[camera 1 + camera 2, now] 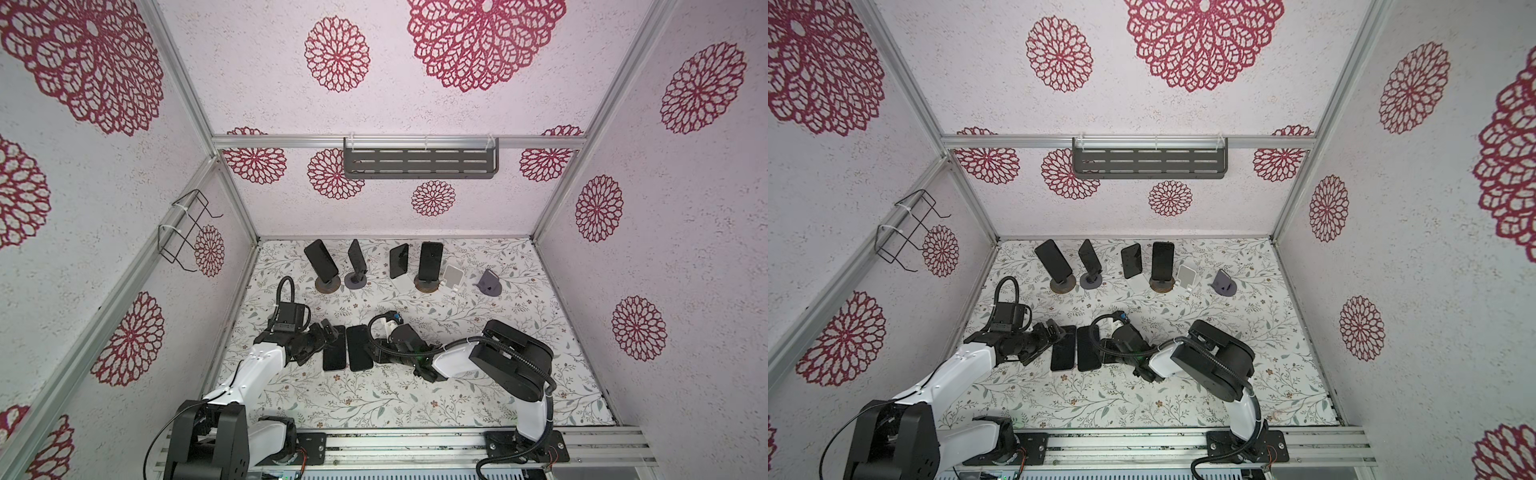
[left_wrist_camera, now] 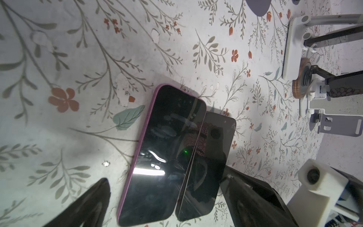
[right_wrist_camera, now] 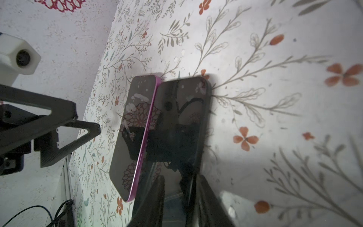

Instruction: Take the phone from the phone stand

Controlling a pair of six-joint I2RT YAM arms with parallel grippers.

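my right gripper [image 3: 180,202] is part open at the edge of a dark phone [image 1: 358,348]. the phone lies off its stand on the floral table [image 1: 457,374], touching the long edge of a pink-cased phone [image 1: 334,353]. my left gripper [image 1: 321,343] sits spread wide on the pink-cased phone's other side. a row of phone stands [image 1: 427,284] is well behind it.

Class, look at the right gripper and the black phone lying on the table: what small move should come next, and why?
Probably open the right gripper wider. The black phone that it sits over at one end lies flat on the table, right beside the pink-cased phone, so nothing seems left to carry.
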